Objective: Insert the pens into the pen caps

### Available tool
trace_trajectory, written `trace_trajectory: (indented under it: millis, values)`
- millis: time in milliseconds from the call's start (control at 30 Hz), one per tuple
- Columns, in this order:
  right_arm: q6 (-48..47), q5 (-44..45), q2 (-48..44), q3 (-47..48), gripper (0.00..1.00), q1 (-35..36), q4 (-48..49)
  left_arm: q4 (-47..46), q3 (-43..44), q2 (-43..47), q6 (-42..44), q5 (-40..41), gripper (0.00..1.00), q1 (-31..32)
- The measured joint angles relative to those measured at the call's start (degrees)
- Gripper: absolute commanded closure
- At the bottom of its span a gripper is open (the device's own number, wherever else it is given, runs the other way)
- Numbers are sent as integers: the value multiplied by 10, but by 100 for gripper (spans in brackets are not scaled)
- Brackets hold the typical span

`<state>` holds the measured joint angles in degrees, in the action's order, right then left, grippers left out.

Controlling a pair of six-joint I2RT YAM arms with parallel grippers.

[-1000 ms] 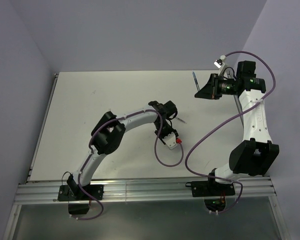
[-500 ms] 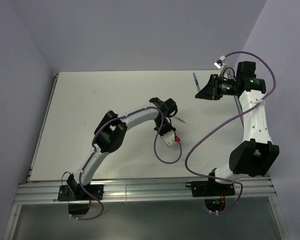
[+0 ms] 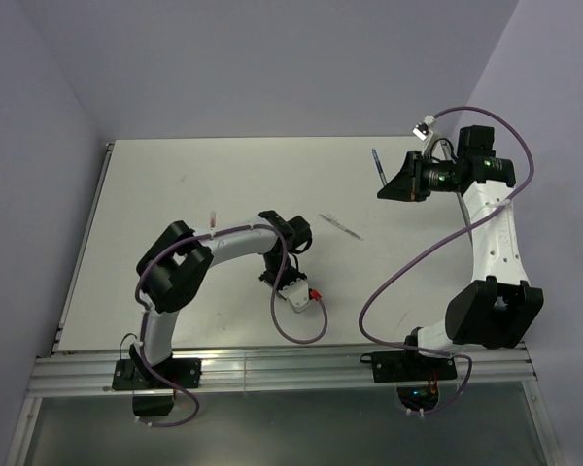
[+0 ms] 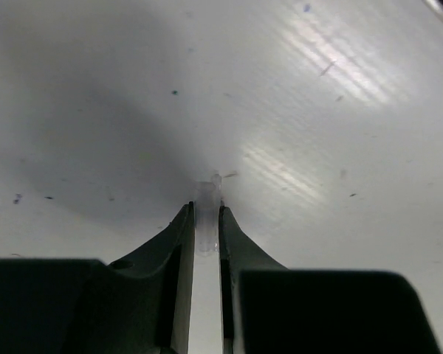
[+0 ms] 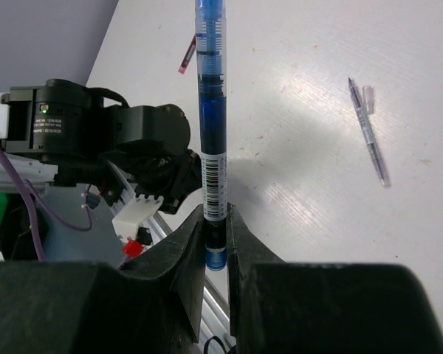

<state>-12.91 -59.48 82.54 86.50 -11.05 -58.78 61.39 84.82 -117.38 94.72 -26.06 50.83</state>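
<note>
A white table point(image 3: 175, 175) seen from above, with two robot arms bolted at its near edge. Toward the left, a short red pen point(image 3: 214, 220) lies alone on the surface, just beyond the bent left arm point(image 3: 175, 277). That arm curls inward toward the middle of the table, its wrist pointing down at the surface.

In its wrist camera, the left gripper point(image 4: 206, 216) has its two dark fingers drawn almost together. They pinch a small translucent pen cap point(image 4: 207, 193) that pokes out past the fingertips, close over the white tabletop. Whether the cap touches the surface cannot be told.

Right of centre, a clear-grey pen point(image 3: 340, 226) lies flat at a slant, apart from both arms. The right wrist view shows a second cap point(image 5: 368, 94), tiny and pale, lying just beside one end of it.

At the far right, the right gripper point(image 5: 213, 221) is raised above the table and clamped narrowly on one end of a blue pen point(image 5: 209, 110). The pen stands straight out from the fingers.
</note>
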Motion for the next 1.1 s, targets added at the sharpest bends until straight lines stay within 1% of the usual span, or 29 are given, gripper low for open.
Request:
trace_trajectory:
  millis: [100, 200, 433, 667, 800, 867, 967, 1100]
  values:
    - [-2, 0, -3, -13, 100, 8, 0, -20, -54, 38, -41, 5, 100, -1]
    - [-5, 0, -3, -26, 100, 21, 0, -34, -78, 57, -72, 9, 100, -4]
    - [-11, 1, -3, -36, 100, 46, -2, -66, -80, 78, -110, 24, 100, -26]
    - [-18, 2, -2, -38, 100, 53, -2, -82, -59, 93, -121, 30, 100, -54]
    - [-26, 1, 3, -55, 100, 54, 0, -104, -59, 119, -126, 35, 100, -72]
    - [-31, -1, 5, -68, 100, 57, -1, -128, -63, 143, -130, 37, 100, -80]
    - [-44, -8, 5, -92, 100, 72, 0, -190, -90, 199, -140, 45, 100, -98]
    - [-64, -12, 5, -126, 100, 112, -3, -296, -157, 297, -151, 63, 100, -121]
